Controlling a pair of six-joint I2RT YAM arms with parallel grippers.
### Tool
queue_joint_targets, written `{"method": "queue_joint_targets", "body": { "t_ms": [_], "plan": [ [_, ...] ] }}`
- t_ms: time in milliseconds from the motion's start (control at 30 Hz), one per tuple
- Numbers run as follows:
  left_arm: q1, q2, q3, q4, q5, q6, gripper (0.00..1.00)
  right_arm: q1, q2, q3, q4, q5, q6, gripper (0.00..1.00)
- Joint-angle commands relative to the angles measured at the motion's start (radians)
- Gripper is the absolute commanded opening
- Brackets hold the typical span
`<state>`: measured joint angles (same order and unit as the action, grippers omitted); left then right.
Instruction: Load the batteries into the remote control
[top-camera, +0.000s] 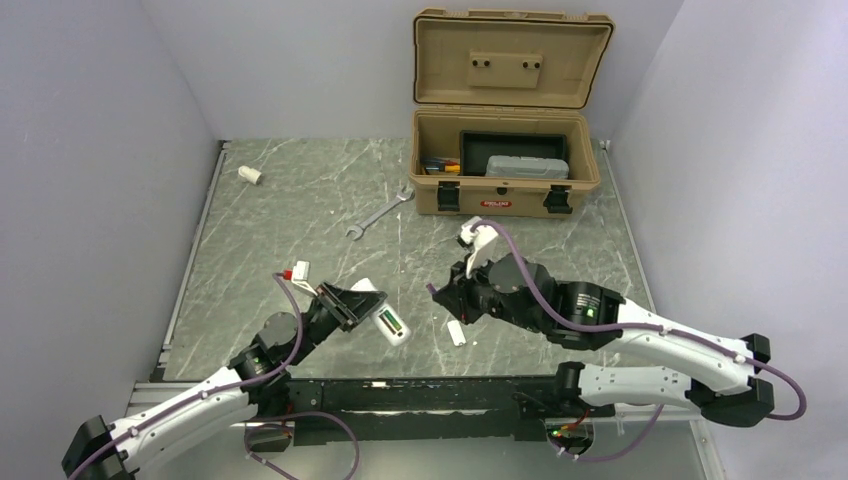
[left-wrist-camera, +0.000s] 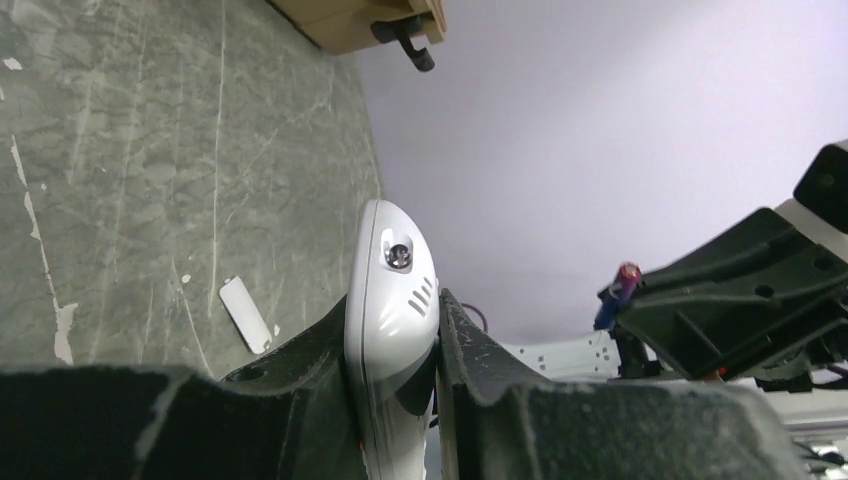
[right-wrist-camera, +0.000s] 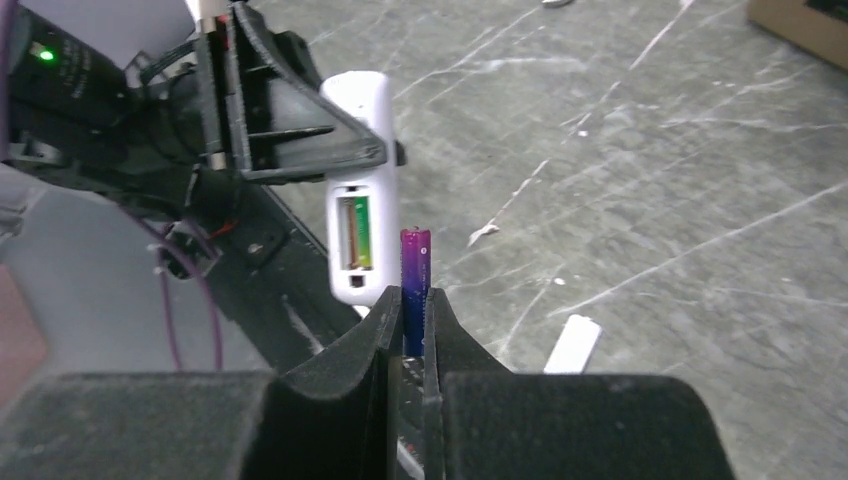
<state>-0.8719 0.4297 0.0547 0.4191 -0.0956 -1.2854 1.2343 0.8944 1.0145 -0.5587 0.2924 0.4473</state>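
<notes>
My left gripper (top-camera: 350, 302) (left-wrist-camera: 395, 322) is shut on the white remote control (top-camera: 390, 322) (left-wrist-camera: 390, 285) (right-wrist-camera: 358, 150) and holds it above the table, gripped by its front and back. Its battery compartment is open, with one green battery (right-wrist-camera: 361, 232) lying inside. My right gripper (top-camera: 437, 292) (right-wrist-camera: 412, 302) is shut on a slim purple-blue battery (right-wrist-camera: 415, 270) (left-wrist-camera: 622, 290) that stands up between the fingers, just right of the open compartment and apart from it. The white battery cover (top-camera: 456, 333) (left-wrist-camera: 245, 315) (right-wrist-camera: 572, 343) lies flat on the table.
An open tan toolbox (top-camera: 505, 185) (left-wrist-camera: 360, 22) stands at the back with tools inside. A silver wrench (top-camera: 380, 215) lies in front of it. A stubby white cylinder (top-camera: 249, 174) sits at the back left. Walls close in both sides.
</notes>
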Motion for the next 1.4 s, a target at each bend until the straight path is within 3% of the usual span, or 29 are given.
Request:
{"method": "queue_joint_targets", "body": {
  "t_ms": [0,533,1367],
  "plan": [
    [-0.011,-0.01,0.053,0.017,-0.122,-0.104,0.0,0.005,0.094,0.103,-0.109,-0.152,0.066,0.0],
    [-0.073,0.139,0.116,0.098,-0.153,-0.107,0.0,0.023,0.247,0.12,-0.084,-0.219,0.082,0.0],
    [-0.109,0.203,0.067,0.177,-0.196,-0.19,0.0,0.034,0.411,0.224,-0.155,-0.113,0.048,0.0]
  ]
}}
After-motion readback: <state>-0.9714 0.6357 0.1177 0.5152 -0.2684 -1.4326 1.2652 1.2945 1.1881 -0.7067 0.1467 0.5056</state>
